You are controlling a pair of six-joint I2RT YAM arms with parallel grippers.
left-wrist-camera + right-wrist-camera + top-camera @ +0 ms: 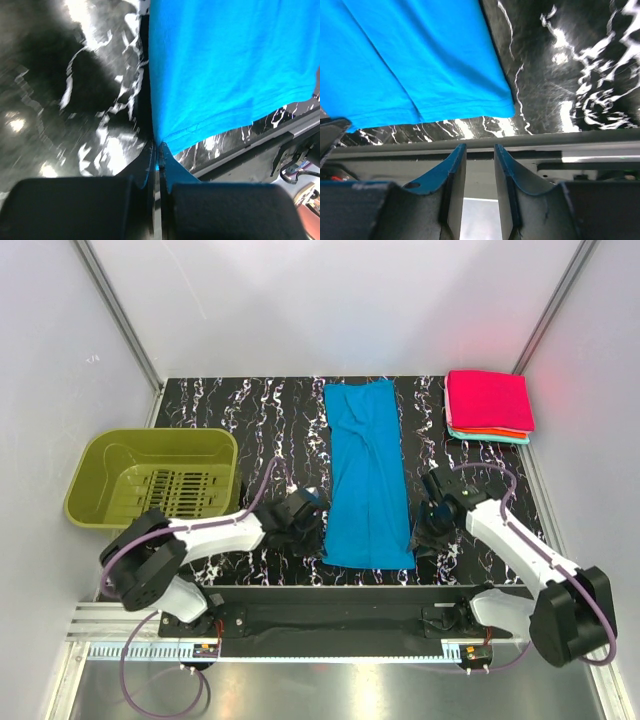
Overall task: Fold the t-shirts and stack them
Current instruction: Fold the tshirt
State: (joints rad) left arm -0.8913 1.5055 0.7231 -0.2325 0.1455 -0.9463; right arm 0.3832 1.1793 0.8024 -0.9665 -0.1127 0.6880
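while the left tool pinches the blue t-shirt, the right tool stands apart.

White links, black joints on left arm and right arm; purple cables.

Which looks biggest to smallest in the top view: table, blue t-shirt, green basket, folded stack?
1. Table: clearly largest.
2. Blue t-shirt and green basket: about equal in area, one long and narrow, one wide; too close to rank.
3. Folded stack: smallest, though it lies at the far edge.
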